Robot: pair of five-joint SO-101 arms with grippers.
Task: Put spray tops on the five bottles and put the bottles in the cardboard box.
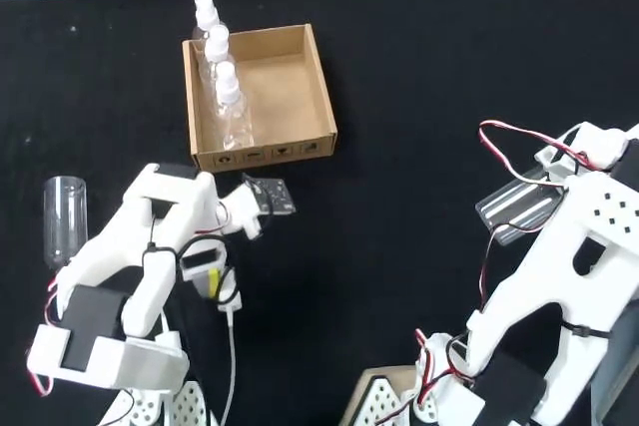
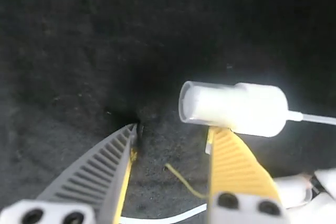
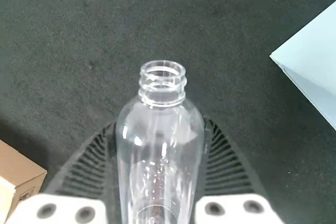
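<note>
My left gripper (image 2: 172,132) points down at the black table and stands open, with nothing between its grey and yellow fingers. A white spray top (image 2: 233,108) lies on its side just past the yellow fingertip (image 2: 223,140), its thin tube pointing toward the front edge. My right gripper (image 3: 163,124) is shut on a clear bottle (image 3: 160,145) with an open neck, which hangs above the table at the right (image 1: 519,209). Another clear bottle without a top (image 1: 63,218) lies at the far left. Three bottles with spray tops (image 1: 228,97) stand along the left wall of the cardboard box (image 1: 300,87).
The box's right half is bare cardboard. A light blue sheet (image 3: 315,72) lies near the held bottle. The arms' white bases (image 1: 110,356) stand along the front edge, with loose cables around them. Open black table lies between the two arms.
</note>
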